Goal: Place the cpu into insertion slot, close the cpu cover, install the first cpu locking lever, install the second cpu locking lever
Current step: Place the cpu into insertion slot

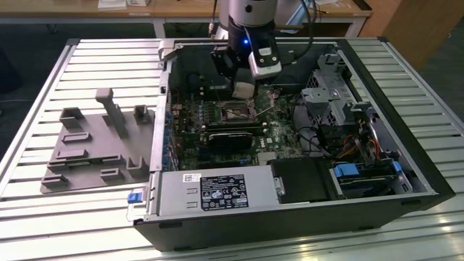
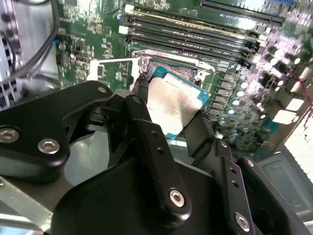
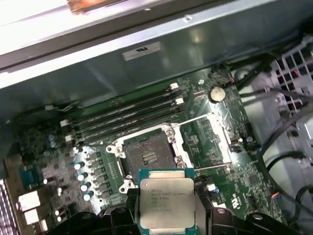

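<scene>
Step one is in hand: the pincer (image 2: pixel 168 105) is clenched on the cpu (image 3: pixel 167 203), holding it by its edges above the motherboard (image 3: pixel 230 191), just short of the open insertion slot (image 3: pixel 148 157), mid-board in the computer case (image 1: pixel 326 217). Seating it likely calls for centring over the slot, corners matched, and a level descent.

In the exterior view the arm (image 1: pixel 250 22) is cut off by the picture's top edge. Its white camera block (image 1: pixel 264 61) doesn't hide the cpu hanging over the motherboard (image 1: pixel 286 144). In the first wrist view the cpu (image 3: pixel 167 205) runs off the bottom edge, its print too small to read, and it covers the near rim of the insertion slot (image 3: pixel 146 156). The gripper (image 3: pixel 167 218) clasping its two sides is mostly cut away there. In the second wrist view the black fingers (image 2: pixel 156 147) hide the chip's nearer part.
</scene>
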You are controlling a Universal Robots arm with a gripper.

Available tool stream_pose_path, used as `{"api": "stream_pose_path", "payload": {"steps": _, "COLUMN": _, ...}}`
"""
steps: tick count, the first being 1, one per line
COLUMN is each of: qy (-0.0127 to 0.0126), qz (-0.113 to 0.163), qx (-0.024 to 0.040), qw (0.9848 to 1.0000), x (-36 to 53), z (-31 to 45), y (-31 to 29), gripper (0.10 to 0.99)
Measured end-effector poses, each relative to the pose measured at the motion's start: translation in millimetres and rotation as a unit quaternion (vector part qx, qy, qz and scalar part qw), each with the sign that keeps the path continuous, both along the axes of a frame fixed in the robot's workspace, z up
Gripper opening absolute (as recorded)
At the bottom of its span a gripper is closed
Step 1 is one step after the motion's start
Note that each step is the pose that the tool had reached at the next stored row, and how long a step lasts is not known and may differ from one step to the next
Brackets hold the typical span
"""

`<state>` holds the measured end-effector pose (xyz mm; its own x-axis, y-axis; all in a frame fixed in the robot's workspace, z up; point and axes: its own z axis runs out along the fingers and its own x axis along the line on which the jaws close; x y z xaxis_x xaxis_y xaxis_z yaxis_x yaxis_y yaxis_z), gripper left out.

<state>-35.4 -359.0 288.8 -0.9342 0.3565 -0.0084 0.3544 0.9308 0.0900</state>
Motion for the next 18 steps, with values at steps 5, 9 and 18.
{"api": "stream_pose_path", "payload": {"steps": 5, "qy": 0.0, "qz": -0.046, "qx": 0.0, "qw": 0.999, "x": 0.0, "z": -2.4, "y": 0.0, "gripper": 0.537}}
{"api": "stream_pose_path", "payload": {"steps": 9, "qy": 0.0, "qz": -0.082, "qx": 0.0, "qw": 0.9967, "x": 0.0, "z": -4.2, "y": 0.0, "gripper": 0.537}}
{"api": "stream_pose_path", "payload": {"steps": 18, "qy": 0.0, "qz": -0.163, "qx": 0.0, "qw": 0.9866, "x": 0.0, "z": -7.7, "y": 0.0, "gripper": 0.537}}
